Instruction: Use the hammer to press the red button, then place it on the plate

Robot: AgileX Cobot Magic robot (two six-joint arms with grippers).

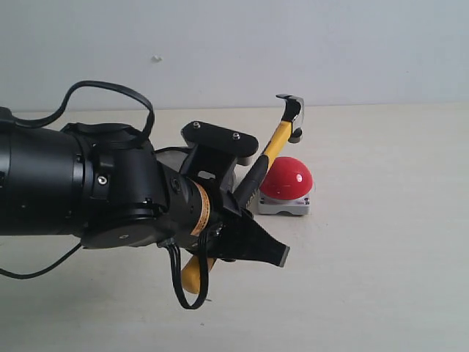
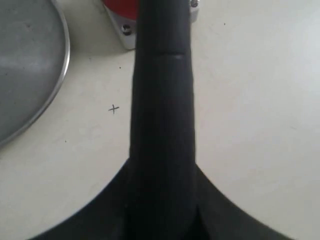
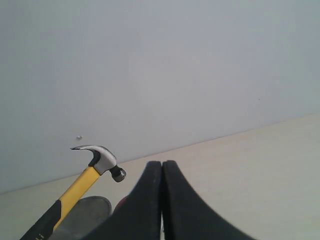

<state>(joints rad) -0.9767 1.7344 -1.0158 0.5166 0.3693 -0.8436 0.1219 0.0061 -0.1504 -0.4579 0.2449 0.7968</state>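
Note:
My left gripper [image 1: 245, 220] is shut on the hammer [image 1: 272, 143], gripping its black handle with the yellow end sticking out below. The shiny steel head is raised above and just behind the red button [image 1: 287, 178], not touching the dome. In the left wrist view the handle [image 2: 162, 100] runs straight out from the gripper [image 2: 162, 200] toward the button's base [image 2: 127, 32]. The silver plate [image 2: 25, 75] lies beside the button and is mostly hidden by the arm in the exterior view. My right gripper [image 3: 161, 170] is shut and empty, and it sees the hammer [image 3: 102, 159], plate [image 3: 82, 215] and button [image 3: 121, 202].
The left arm's black body and cable [image 1: 80, 183] fill the left half of the exterior view. A plain wall [image 1: 234, 44] stands behind the pale table [image 1: 381, 257]. A small pen cross [image 2: 114, 108] marks the table between plate and button.

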